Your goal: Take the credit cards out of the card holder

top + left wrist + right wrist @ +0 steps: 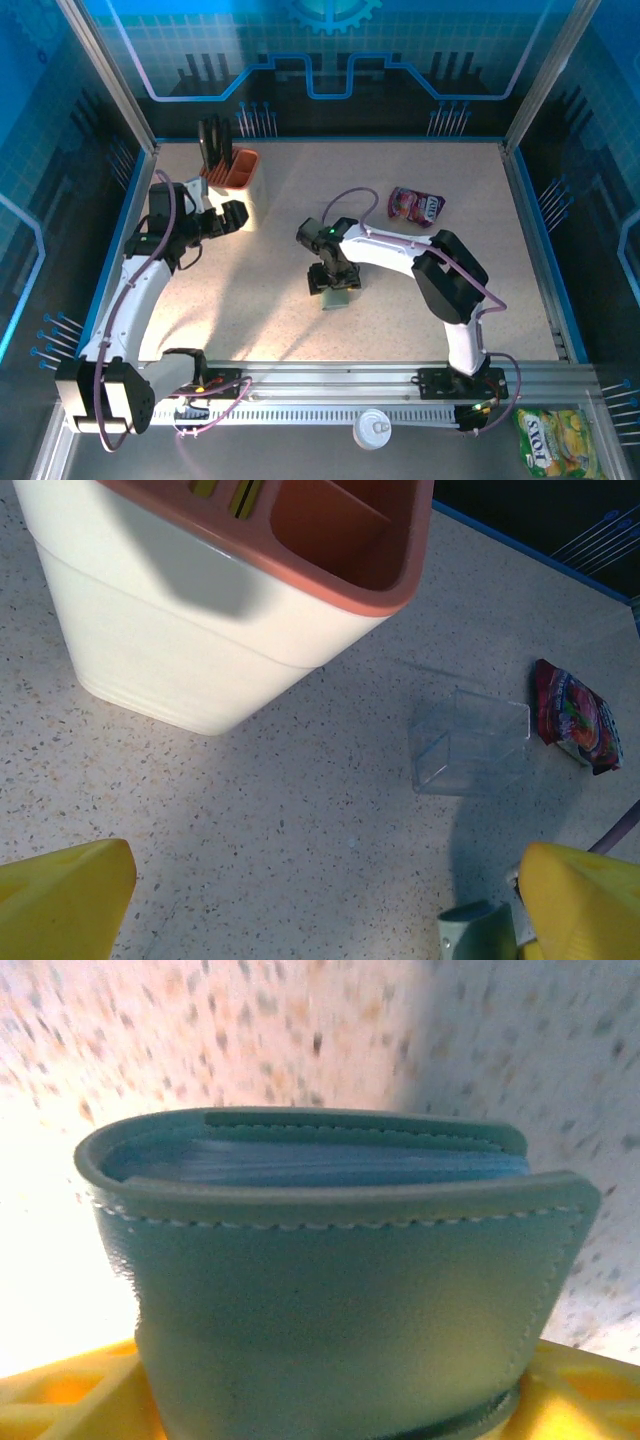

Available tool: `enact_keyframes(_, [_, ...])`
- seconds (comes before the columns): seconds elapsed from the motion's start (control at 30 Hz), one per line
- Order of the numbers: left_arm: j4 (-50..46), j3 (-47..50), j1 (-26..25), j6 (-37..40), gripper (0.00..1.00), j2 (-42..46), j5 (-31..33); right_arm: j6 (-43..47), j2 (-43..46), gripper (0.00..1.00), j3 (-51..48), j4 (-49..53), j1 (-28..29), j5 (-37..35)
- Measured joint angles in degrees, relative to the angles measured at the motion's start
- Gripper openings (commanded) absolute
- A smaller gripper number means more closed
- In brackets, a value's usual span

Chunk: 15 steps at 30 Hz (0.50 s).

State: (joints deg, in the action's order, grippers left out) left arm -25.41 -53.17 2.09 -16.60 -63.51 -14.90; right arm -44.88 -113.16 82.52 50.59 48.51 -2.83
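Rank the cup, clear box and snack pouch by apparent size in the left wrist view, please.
1. cup: largest, though nearest the camera.
2. clear box and snack pouch look about alike; I would not rank them.

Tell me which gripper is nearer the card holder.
Right. The right gripper has the card holder between its fingers, mid-table; the left gripper is off by the orange-and-cream cup.

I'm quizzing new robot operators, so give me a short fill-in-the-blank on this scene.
The left gripper has its jaws ___.
The card holder is folded ___.
The pink snack pouch lies nearer the ___ arm.
Missing words: open; closed; right.
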Motion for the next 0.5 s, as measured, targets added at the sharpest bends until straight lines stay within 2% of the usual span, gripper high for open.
enact_keyframes(0.27, [-0.02,0.00,0.00,0.00,0.99,-1.14,-0.02,2.95,-4.52,0.75,6.14,0.17,-2.91,-0.20])
enact_keyframes(0.5, [0.00,0.00,0.00,0.00,0.99,-1.40,-0.02,4.33,-7.41,0.76,7.28,0.15,-3.65,-0.37])
